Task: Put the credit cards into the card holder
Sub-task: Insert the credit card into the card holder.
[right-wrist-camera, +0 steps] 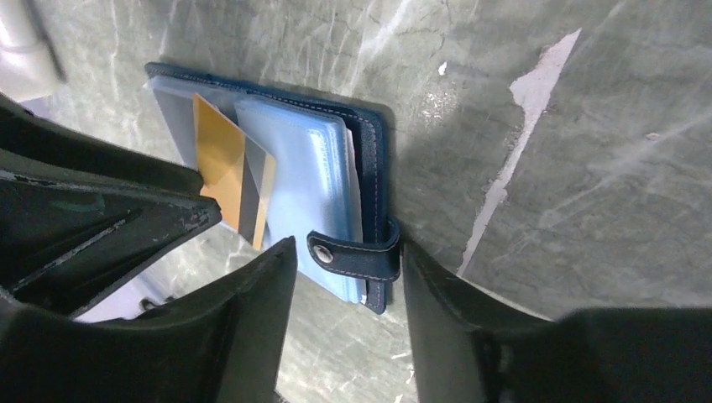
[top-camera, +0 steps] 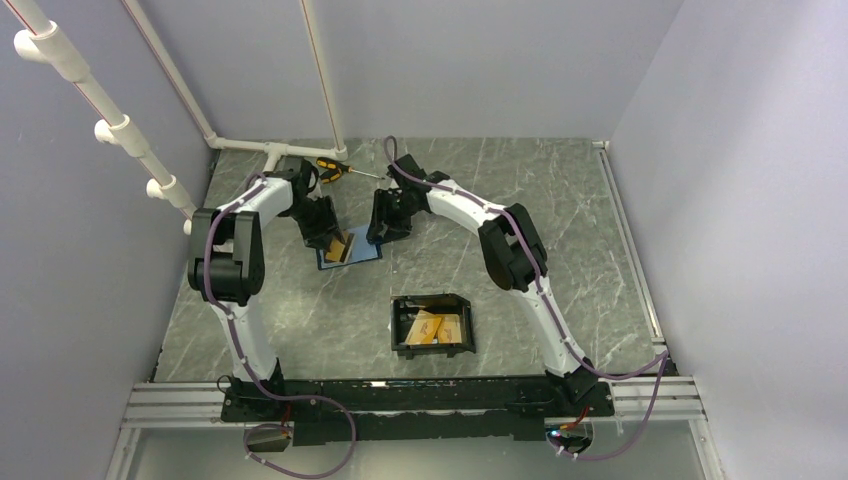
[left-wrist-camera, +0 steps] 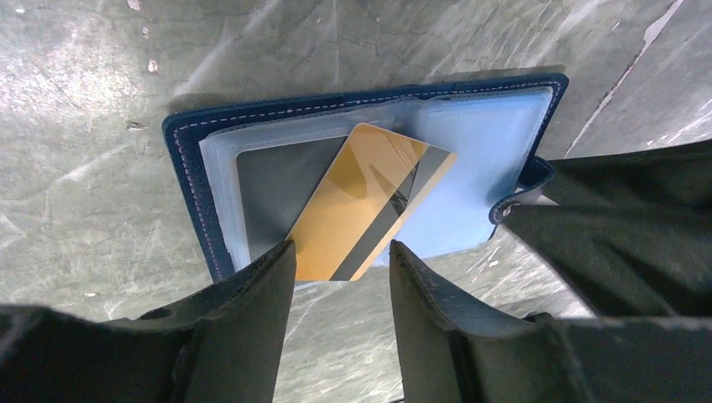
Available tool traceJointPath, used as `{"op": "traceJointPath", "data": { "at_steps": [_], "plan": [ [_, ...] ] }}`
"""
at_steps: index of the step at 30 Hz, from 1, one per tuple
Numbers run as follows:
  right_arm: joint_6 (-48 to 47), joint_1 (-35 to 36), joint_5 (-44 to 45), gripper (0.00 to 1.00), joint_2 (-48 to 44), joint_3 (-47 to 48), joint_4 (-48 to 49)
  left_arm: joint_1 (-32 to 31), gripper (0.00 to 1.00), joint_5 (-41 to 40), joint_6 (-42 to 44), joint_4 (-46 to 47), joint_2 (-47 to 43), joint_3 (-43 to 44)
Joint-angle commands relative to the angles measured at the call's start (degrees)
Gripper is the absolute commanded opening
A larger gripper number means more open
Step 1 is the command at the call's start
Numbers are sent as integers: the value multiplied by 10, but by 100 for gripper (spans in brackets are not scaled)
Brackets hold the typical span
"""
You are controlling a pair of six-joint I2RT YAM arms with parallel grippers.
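A dark blue wallet (top-camera: 366,253) lies open at the table's far middle, its clear sleeves up. One orange-gold credit card (left-wrist-camera: 361,201) with a dark stripe sticks out of a sleeve at a slant. My left gripper (left-wrist-camera: 342,245) is open, and the card's near corner sits between its fingertips. On the wallet's (right-wrist-camera: 374,151) other side my right gripper (right-wrist-camera: 348,243) stands open astride the snap strap (right-wrist-camera: 357,256); its right finger touches the strap's fold. A black open box (top-camera: 396,326) sits nearer the arm bases with orange cards (top-camera: 436,327) lying inside it.
A yellow-handled screwdriver (top-camera: 330,168) lies behind the wallet near the back wall. White pipes (top-camera: 120,130) run along the left wall. The two grippers are close together over the wallet, each showing in the other's wrist view.
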Motion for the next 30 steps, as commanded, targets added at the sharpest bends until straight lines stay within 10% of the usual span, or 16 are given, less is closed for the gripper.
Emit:
{"op": "traceJointPath", "data": {
  "at_steps": [1,19,30],
  "plan": [
    [-28,23,123,58,-18,18,-71,-8,49,-39,-4,-9,34,-17],
    [-9,30,93,42,-18,-7,-73,-15,34,13,-122,72,61,34],
    [-33,20,50,40,-25,-29,-47,20,71,63,-12,27,-35,3]
  ]
}}
